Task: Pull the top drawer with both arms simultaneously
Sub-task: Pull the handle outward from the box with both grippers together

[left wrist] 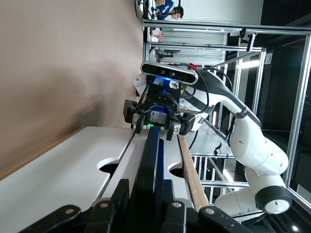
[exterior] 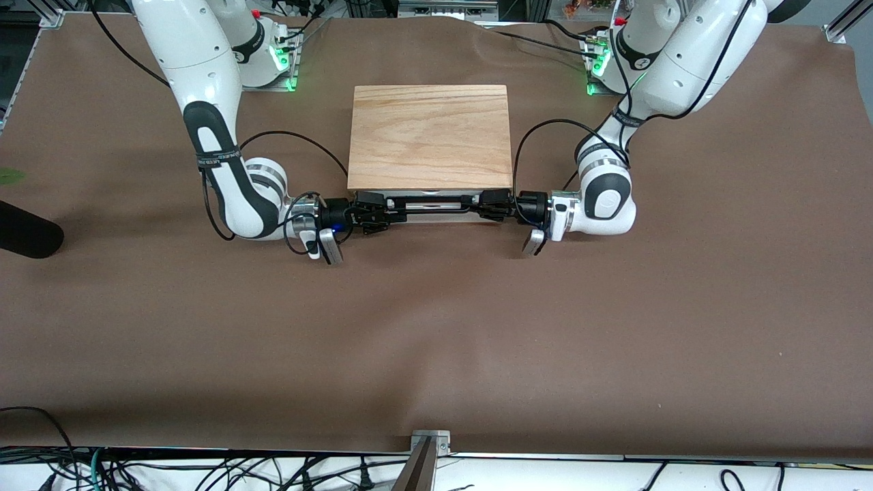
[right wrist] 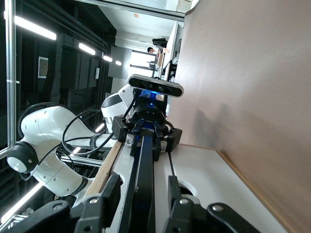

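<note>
The top drawer's white front (exterior: 430, 196) shows just under the front edge of the box's wood-grain top slab (exterior: 430, 136). Its long black bar handle (exterior: 430, 204) runs across the front. My left gripper (exterior: 485, 202) is at the handle's end toward the left arm, and in the left wrist view (left wrist: 146, 194) its fingers are shut on the bar (left wrist: 150, 155). My right gripper (exterior: 378, 214) is at the other end. In the right wrist view (right wrist: 143, 194) its fingers straddle the bar (right wrist: 146, 160) with gaps on both sides. The reddish-tan tray is hidden.
The box stands mid-table on a brown cloth (exterior: 436, 327). A dark rounded object (exterior: 27, 232) lies at the right arm's end of the table. Both arm bases (exterior: 273, 54) (exterior: 607, 61) stand farther from the front camera than the box.
</note>
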Controlling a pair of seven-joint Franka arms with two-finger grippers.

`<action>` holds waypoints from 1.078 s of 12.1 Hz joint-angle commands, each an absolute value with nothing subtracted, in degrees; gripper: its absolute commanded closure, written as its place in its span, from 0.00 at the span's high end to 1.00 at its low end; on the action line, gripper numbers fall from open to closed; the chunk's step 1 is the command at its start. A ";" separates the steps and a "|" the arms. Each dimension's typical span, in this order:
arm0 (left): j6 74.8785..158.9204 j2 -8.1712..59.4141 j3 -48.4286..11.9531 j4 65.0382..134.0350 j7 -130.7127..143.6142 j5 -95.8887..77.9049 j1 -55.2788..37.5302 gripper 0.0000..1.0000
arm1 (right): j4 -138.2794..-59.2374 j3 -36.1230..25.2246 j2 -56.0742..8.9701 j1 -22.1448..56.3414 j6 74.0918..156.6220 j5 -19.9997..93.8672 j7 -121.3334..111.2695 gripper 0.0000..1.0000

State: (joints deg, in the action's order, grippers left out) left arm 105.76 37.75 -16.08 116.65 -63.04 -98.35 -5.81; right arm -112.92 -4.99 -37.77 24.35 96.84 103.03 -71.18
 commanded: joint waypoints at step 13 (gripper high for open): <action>107.40 36.83 -16.79 114.26 -55.90 -98.35 -5.71 0.00 | -110.40 -4.83 -37.35 23.73 97.29 103.01 -67.51 0.14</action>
State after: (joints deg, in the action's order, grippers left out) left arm 107.92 37.75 -16.44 114.86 -57.52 -98.25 -5.85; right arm -112.20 -5.04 -37.77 24.21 97.58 103.04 -69.31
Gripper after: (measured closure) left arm 0.797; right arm 0.819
